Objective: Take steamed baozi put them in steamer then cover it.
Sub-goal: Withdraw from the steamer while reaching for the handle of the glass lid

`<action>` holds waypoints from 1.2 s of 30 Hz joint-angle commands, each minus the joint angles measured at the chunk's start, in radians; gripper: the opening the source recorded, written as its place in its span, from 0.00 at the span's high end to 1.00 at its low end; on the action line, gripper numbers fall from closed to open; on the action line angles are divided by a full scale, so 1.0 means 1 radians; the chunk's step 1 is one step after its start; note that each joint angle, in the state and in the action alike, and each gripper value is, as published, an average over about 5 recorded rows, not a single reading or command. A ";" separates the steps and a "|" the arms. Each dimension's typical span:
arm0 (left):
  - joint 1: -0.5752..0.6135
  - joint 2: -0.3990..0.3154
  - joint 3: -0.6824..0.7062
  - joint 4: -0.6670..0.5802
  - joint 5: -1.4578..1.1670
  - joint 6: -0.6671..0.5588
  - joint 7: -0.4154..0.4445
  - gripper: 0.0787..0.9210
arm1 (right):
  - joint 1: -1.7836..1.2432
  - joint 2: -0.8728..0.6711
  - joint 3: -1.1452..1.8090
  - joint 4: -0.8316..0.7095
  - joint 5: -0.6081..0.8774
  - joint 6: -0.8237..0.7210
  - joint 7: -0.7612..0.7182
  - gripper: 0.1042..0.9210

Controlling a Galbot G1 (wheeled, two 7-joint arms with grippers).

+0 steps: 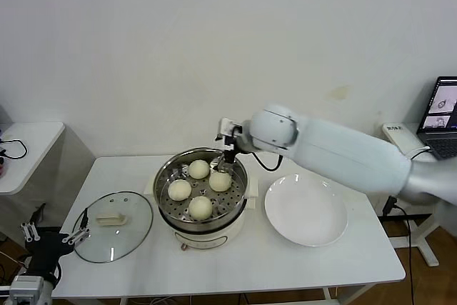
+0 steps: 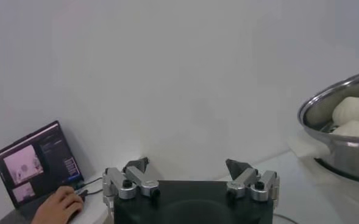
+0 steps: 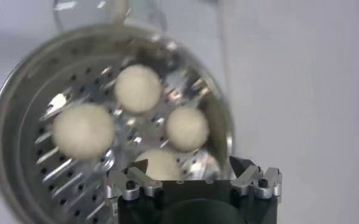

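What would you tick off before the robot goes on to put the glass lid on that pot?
1. All four steamed baozi sit on the perforated tray inside the steamer: ok.
2. White plate holds no bun: ok.
3. Right end effector open and holding nothing: ok.
4. Right end effector clear of the steamer: not ok, it hangs just above the rear rim, over a bun.
5. Cover within reach, lying flat on the table to the steamer's left, handle up: ok.
6. Left end effector open and free to take the cover: ok, parked off the table's left front corner.
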State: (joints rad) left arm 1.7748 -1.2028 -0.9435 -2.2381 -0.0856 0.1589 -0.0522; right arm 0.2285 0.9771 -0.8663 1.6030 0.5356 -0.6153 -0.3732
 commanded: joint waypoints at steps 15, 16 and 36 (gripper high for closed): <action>-0.031 -0.039 0.086 0.092 0.068 -0.072 -0.019 0.12 | -1.408 0.067 1.291 0.256 -0.327 0.811 0.366 0.12; -0.034 -0.038 0.092 0.104 0.086 -0.082 -0.020 0.12 | -1.451 0.106 1.331 0.261 -0.347 0.827 0.347 0.12; -0.041 0.075 0.052 0.382 1.160 -0.386 -0.109 0.12 | -1.845 0.459 1.660 0.370 -0.397 0.787 0.209 0.12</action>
State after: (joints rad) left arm 1.7320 -1.1785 -0.8677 -1.9968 0.4942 -0.1005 -0.0980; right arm -1.3888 1.3090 0.5865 1.9208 0.1713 0.1592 -0.1308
